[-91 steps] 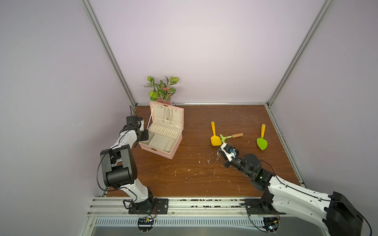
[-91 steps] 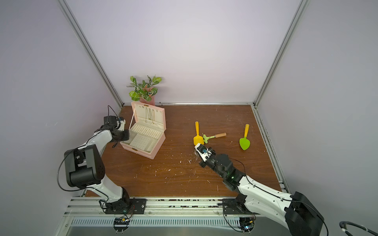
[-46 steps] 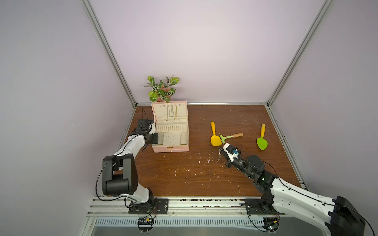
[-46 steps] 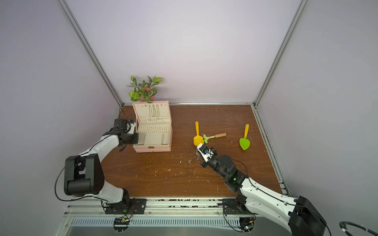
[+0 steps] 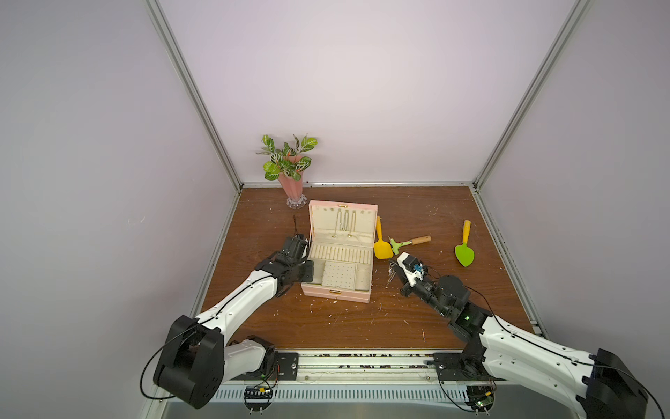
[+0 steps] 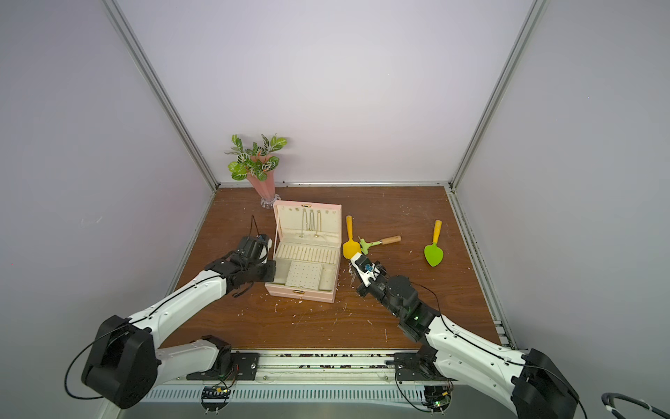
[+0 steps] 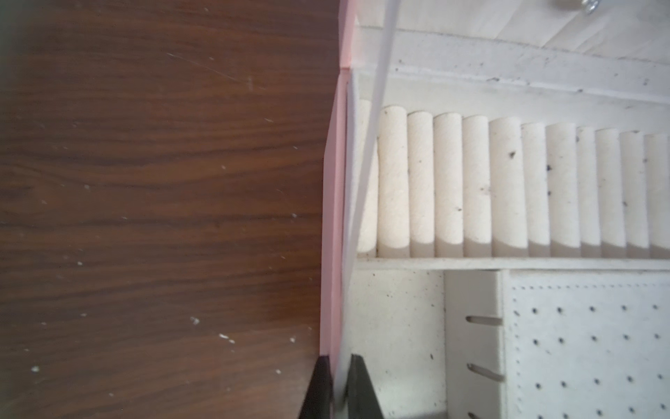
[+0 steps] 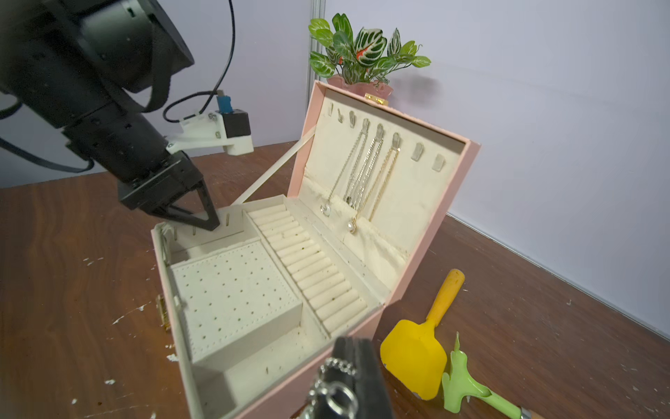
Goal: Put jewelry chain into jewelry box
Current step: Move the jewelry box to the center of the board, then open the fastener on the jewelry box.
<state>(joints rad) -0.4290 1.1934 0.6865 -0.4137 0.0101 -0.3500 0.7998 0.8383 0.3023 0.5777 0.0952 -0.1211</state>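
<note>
**Left.** The left gripper is clamped on the left side wall of the jewelry box. The left wrist view shows one black finger outside the pink wall and one inside, against the cream lining. Both top views hide this behind the wrist.

**Centre.** The box stands open on the wooden table with its lid raised toward the back wall. Ring-roll rows lie behind a dotted pad. Thin silver and gold chains hang in the lid, and only the right wrist view resolves their pendants. A pink vase of leaves stands behind the box.

**Right of the box.** The right gripper is closed on the jewelry chain. The chain hangs from the gripper just beside the box's right wall, outside the box. In a top view it is a small pale glint. The right wrist view shows chunky silvery links and one larger ring, cut off by the frame edge. Whether its lower end touches the table cannot be told.

**Far right.** A yellow scoop and a green hand tool lie near the gripper. A green scoop lies well apart.
</note>
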